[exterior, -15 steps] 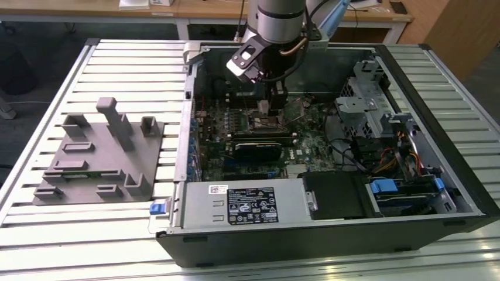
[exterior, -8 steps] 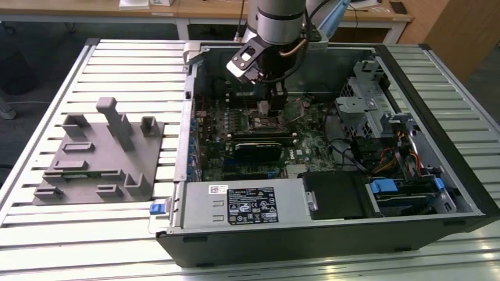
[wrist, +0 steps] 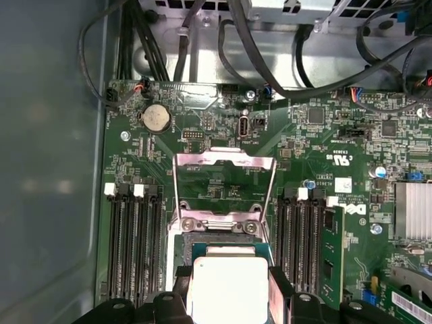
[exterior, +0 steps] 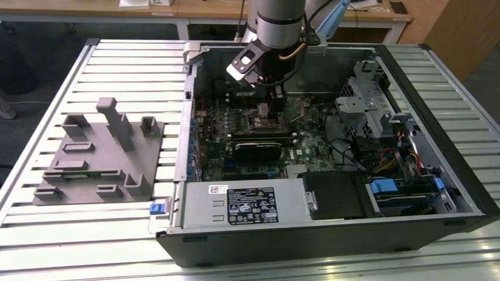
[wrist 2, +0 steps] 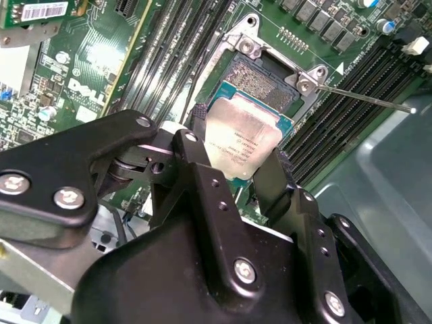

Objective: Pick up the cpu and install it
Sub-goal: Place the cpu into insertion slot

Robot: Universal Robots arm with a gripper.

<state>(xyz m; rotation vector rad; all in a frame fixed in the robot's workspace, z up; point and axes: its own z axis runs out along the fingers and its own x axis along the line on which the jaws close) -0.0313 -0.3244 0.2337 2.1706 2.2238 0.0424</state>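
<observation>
Claw: gripper (wrist 2: 234, 156) clenched on the cpu (wrist 2: 243, 138), a finger (wrist 2: 191, 150) against each opposite edge; both wrist views show the grasp.
Cpu position: pale top up, held just over the open socket (wrist 2: 262, 79), overlapping one side of it. Cannot tell whether it touches the socket bed.
Socket: load plate (wrist: 225, 160) swung up; lever (wrist 2: 364, 98) released, sticking out sideways.
Progress: pick-up done, by my reading, and the chip is at the socket. Left to do: seating, letting go, closing plate and lever.
Arm pose: arm (exterior: 277, 23) reaches straight down into the computer case (exterior: 461, 175), claw low over the motherboard (wrist: 310, 135), memory slots (wrist: 131, 236) flanking the socket.
</observation>
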